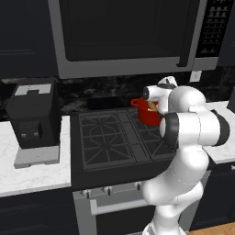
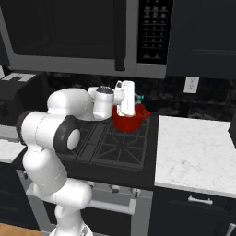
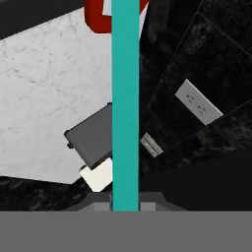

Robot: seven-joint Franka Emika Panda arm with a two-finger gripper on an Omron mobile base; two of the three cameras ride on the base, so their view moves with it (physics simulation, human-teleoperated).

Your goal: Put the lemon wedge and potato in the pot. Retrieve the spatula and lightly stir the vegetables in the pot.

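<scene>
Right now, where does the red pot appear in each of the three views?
Left base view: the pot sits right of centre, on the stove's back right, partly behind the arm.
Right base view: the pot is at centre, behind the hand.
Hand view: top edge, behind the spatula.
Shared landmark: wall outlet.

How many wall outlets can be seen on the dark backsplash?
2. One outlet is on the backsplash above the white counter right of the stove; another sits under the microwave's right end. These may be the same one.
</scene>
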